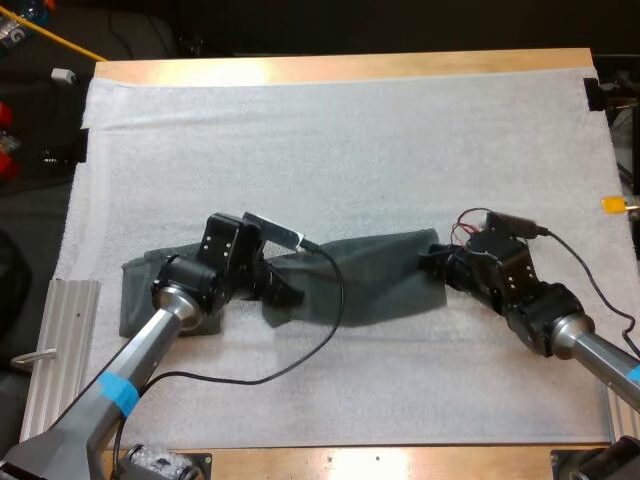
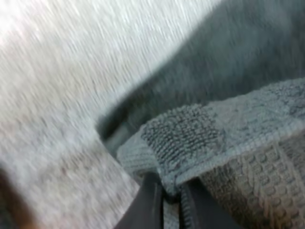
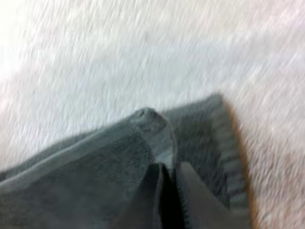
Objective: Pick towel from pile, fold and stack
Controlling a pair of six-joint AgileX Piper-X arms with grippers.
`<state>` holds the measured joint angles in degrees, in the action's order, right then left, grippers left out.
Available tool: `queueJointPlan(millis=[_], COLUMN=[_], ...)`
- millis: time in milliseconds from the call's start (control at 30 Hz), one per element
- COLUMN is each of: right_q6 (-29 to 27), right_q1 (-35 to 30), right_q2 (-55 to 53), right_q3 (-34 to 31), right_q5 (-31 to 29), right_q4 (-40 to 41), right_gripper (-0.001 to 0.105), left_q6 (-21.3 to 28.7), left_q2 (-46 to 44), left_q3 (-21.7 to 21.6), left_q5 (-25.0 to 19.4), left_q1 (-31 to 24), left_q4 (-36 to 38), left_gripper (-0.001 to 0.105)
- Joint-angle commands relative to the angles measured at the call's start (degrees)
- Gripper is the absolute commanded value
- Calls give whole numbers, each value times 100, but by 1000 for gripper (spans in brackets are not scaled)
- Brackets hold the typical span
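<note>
The towel [image 1: 375, 285] lies on the near half of the mat [image 1: 350, 150], long axis running arm to arm. The left gripper [image 1: 284, 289] is clenched on the towel's left-end corner. The right gripper [image 1: 436, 263] pinches the right-end corner.

Wooden table [image 1: 340, 68], white mat [image 1: 350, 150] across it, ribbed metal plate [image 1: 60, 345] lower left

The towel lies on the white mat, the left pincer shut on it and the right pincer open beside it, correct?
No: the right pincer is shut on the towel too, as the right wrist view shows. The left pincer does grip it, on the mat.
</note>
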<state>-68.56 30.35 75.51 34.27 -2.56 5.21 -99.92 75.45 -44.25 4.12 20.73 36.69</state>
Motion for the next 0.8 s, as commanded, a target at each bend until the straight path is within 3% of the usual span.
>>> queueJointPlan(millis=[0, 167, 433, 533, 667, 733, 767], right_q6=[-18, -18, -18, -18, 10, 64, 70], right_q1=[-11, -11, -11, -11, -11, -11, -11], right_q2=[-61, -61, -61, -61, -61, -61, -61], right_q3=[51, 51, 51, 51, 76, 104, 124], right_q5=[-273, -407, -407, -407, -407, -389, -375], right_q4=[-78, -128, -332, -359, -440, -458, -499], right_gripper=[0, 0, 0, 0, 1, 7, 16], left_q6=[-8, -8, -8, -8, -8, -8, -8], left_q2=[-11, -11, -11, -11, -11, -11, -11], left_q3=[-28, -28, -28, -28, -28, -28, -28], left_q5=[-188, -612, -651, -651, -651, -651, -651], left_q1=[-9, -9, -9, -9, -9, -9, -9], left_q4=[-130, -259, -277, -270, -254, -223, -220], left_gripper=[0, 0, 1, 13, 45, 56, 60])
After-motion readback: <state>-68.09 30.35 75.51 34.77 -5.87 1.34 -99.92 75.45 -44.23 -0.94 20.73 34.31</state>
